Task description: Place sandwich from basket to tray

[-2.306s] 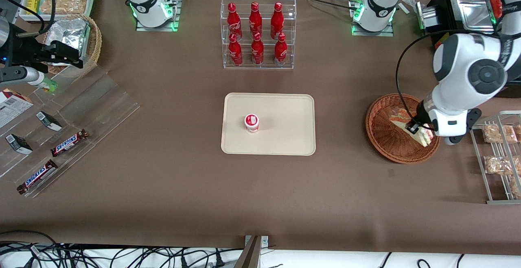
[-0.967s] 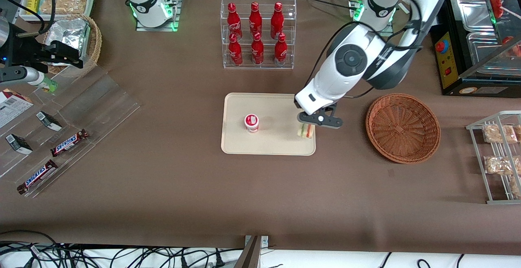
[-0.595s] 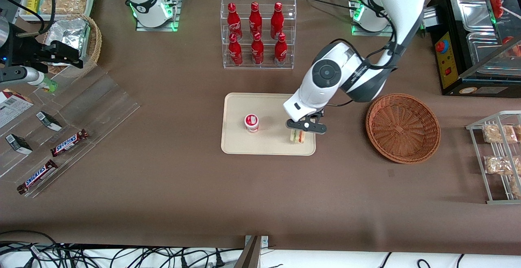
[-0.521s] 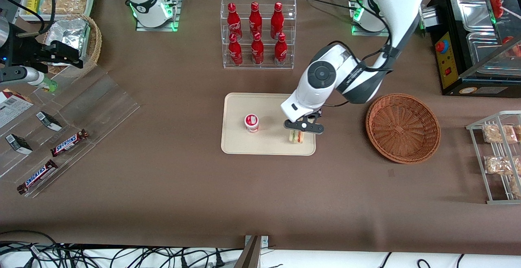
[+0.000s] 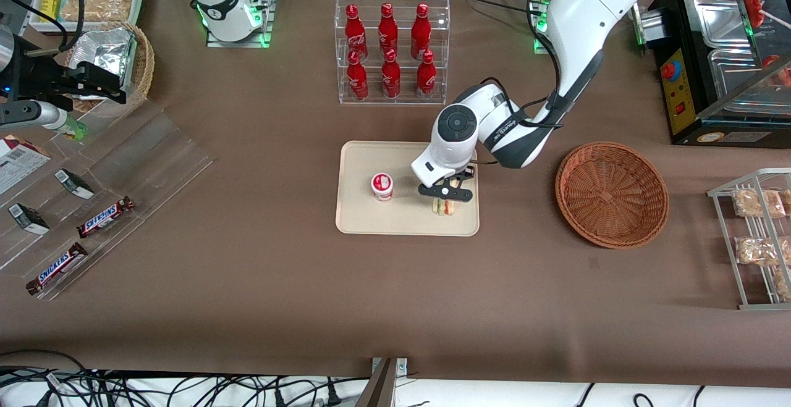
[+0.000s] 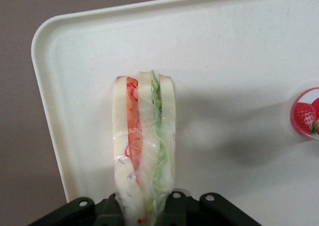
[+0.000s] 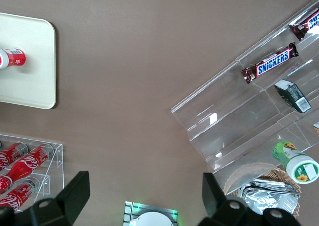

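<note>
Gripper [image 5: 445, 196] with jaws closed narrowly on one end of the sandwich [image 6: 143, 151], fingers [image 6: 175, 200] pressing the outer bread slices. The sandwich stands on edge over the tray [image 5: 408, 218], filling layers facing up, its long axis pointing straight out from the jaws toward the tray's rim nearest the front camera. A red-lidded cup [image 5: 382, 186] stands beside it on the tray; the basket [image 5: 611, 193] lies toward the working arm's end.

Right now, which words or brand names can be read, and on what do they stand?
"SNICKERS": brown chocolate bars on the clear acrylic stand.
Red bottles: white script, too small to read.
Strawberry-lidded cup: unreadable.
Wrapped triangular sandwich, held by the gripper over the cream tray: none.
</note>
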